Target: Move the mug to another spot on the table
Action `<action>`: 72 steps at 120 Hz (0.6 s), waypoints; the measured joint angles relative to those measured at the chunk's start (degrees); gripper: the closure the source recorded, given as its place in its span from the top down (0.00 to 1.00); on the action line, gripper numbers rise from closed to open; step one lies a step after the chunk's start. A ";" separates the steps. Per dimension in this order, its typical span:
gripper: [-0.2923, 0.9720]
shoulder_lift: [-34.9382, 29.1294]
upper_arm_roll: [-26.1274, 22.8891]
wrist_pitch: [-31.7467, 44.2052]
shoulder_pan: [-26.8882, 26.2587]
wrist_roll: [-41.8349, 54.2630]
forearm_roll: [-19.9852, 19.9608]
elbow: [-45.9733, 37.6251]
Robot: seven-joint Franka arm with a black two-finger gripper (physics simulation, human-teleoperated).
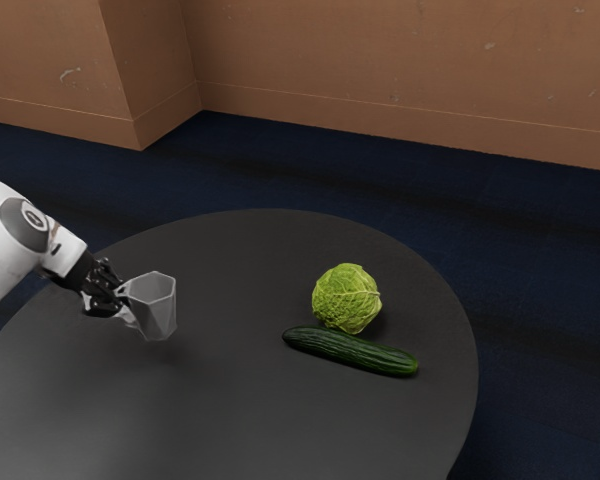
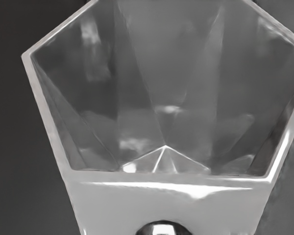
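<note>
A grey faceted mug [image 1: 156, 303] hangs a little above the left part of the round black table [image 1: 280, 420], slightly tilted, with its shadow on the tabletop just below it. My black gripper [image 1: 118, 297] is shut on the mug's side nearest the arm, reaching in from the exterior view's left. In the wrist view I look straight down into the mug [image 2: 161, 98] through its five-sided rim, with dark tabletop around it.
A green cabbage [image 1: 347, 297] sits right of the table's centre, with a dark green cucumber [image 1: 350, 351] lying just in front of it. The table edge curves close behind the arm on the left. Dark blue floor and brown walls surround the table.
</note>
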 joint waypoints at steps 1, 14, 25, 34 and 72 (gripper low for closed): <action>0.16 0.18 0.00 -0.08 -0.11 0.07 -0.33 0.21; 0.15 3.73 -0.15 -0.93 -1.34 1.04 -5.13 3.26; 0.15 6.80 -1.06 -1.49 -1.72 1.77 -9.10 5.61; 0.15 9.09 -1.93 -1.90 -2.31 2.30 -11.67 7.70; 0.15 14.55 -3.04 -2.70 -2.63 4.05 -16.14 10.17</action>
